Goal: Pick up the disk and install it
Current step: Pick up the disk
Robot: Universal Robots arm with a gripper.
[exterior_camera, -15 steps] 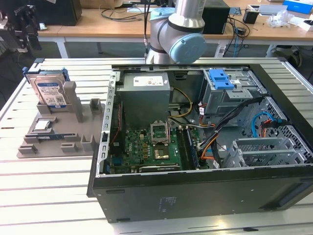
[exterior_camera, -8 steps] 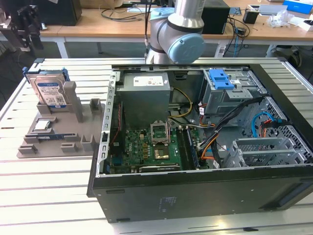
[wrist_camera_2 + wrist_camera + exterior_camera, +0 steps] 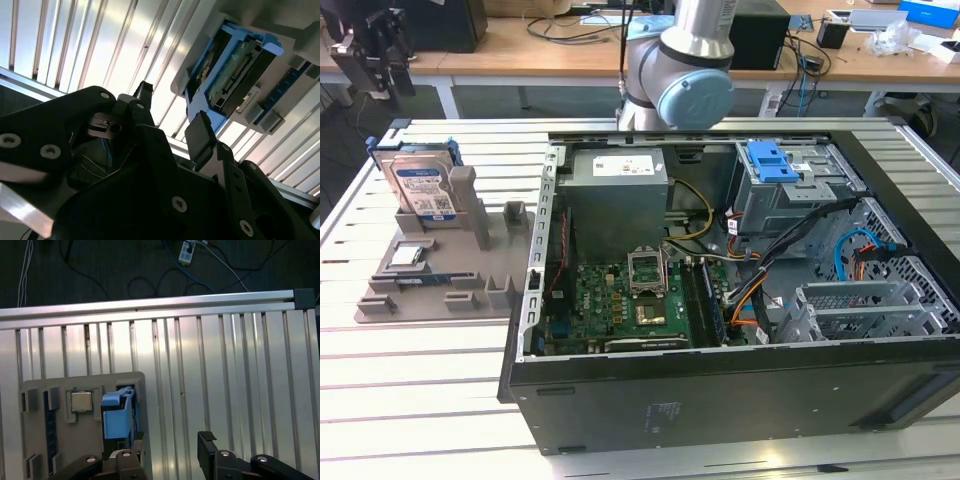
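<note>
Placement here looks deliberate: the flat rectangular silver-grey metal disk (image 3: pixel 420 185), with a white-and-blue label and clipped in a blue plastic frame, stands on edge in a slot of the moulded grey plastic fixture (image 3: pixel 470 215). The fixture sits on the slatted aluminium surface (image 3: pixel 420 390) at the exterior view's left, just beside the black open computer case (image 3: pixel 720 400). Standing upright, the disk likely offers its top edge to a grasp from above, and the slot keeps it from tipping. The case lies on its side with the panel off, probably so its drive bays can be reached from above. The black jaws hang over the surface, spread wide with nothing between them. In the first wrist view the disk (image 3: pixel 117 417) sits just to one side of the gap, not inside it, and no contact shows, so the pick-up looks not yet made. By count: one disk, one fixture, one small square silver chip (image 3: pixel 81 401) seated flat in a fixture pocket beside the disk, one blue plastic caddy (image 3: pixel 775 160) without a labelled drive at the case's bay, one case, and one grey robot arm with blue joint caps (image 3: pixel 692 85).
</note>
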